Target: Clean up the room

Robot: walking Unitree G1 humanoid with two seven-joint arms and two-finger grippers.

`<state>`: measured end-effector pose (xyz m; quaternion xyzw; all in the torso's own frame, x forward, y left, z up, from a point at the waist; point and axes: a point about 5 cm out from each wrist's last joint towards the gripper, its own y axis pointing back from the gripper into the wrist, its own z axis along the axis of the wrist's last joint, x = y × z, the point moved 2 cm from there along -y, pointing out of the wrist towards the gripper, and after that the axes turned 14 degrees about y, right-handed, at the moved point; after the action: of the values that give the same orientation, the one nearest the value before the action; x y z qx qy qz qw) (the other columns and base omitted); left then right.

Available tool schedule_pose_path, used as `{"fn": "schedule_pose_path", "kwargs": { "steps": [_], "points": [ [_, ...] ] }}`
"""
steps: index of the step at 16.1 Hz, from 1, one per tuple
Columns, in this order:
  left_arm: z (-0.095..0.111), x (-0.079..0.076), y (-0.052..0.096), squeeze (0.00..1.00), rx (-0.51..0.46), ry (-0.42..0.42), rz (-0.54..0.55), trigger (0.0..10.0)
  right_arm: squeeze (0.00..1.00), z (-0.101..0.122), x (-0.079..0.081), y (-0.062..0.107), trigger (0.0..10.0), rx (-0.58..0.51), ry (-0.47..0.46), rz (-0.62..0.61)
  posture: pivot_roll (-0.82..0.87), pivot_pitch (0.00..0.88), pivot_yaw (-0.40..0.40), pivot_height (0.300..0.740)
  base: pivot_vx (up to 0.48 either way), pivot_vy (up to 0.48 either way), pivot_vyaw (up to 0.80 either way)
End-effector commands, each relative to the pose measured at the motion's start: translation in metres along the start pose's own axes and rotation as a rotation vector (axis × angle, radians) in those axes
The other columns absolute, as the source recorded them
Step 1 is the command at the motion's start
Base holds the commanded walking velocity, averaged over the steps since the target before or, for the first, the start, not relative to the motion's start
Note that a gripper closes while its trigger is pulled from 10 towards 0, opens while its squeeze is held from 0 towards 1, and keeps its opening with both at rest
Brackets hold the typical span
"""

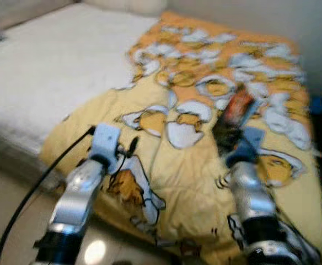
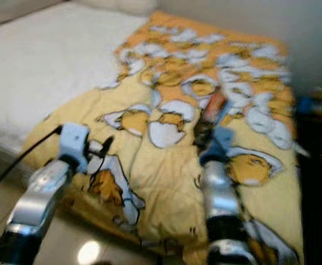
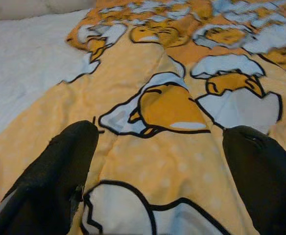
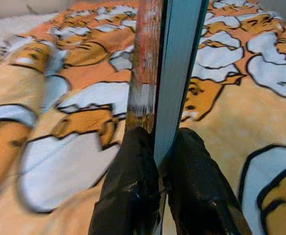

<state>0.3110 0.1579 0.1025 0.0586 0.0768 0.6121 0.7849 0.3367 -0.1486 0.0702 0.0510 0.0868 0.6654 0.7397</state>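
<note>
Nearest us, our right gripper (image 4: pixel 155 161) pinches a thin red-and-blue-covered book (image 4: pixel 162 73) by its lower edge above the yellow cartoon-egg quilt (image 1: pixel 188 165), presumably carrying it away, while our left gripper (image 3: pixel 157 166) hovers spread wide, empty.

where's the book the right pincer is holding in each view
Left eye view: the book stands up from the right pincer, right of centre above the yellow quilt.
Right eye view: book, again right of centre, above the same arm.
Left wrist view: I cannot find it here.
Right wrist view: seen edge-on, clamped between the black fingers, running to the top edge.
Shared landmark: the quilt's egg-cartoon print.
</note>
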Motion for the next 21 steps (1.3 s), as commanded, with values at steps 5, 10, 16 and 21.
{"fn": "schedule_pose_path", "kwargs": {
  "steps": [5,10,16,21],
  "points": [
    [0.006,-0.005,-0.003,0.00,-0.018,0.009,-0.013,10.0,0.00,0.011,-0.010,-0.004,10.0,-0.034,0.011,-0.023,-0.01,0.000,-0.022,0.740,0.000,0.272,-0.80],
    [0.006,-0.004,-0.004,0.00,-0.017,0.011,-0.012,10.0,0.00,0.012,-0.009,-0.004,10.0,-0.033,0.012,-0.024,-0.01,0.000,-0.021,0.740,0.000,0.268,-0.80],
    [0.010,0.001,-0.005,0.00,-0.026,0.009,0.010,10.0,0.00,0.017,-0.006,-0.005,10.0,-0.060,0.003,-0.005,-0.01,0.000,-0.017,0.740,0.000,0.304,-0.27],
    [0.012,0.006,-0.006,0.00,-0.025,-0.004,0.030,10.0,0.00,0.019,-0.005,-0.007,10.0,-0.062,-0.003,0.000,-0.01,0.000,-0.013,0.740,0.000,0.338,0.00]
  ]
}}
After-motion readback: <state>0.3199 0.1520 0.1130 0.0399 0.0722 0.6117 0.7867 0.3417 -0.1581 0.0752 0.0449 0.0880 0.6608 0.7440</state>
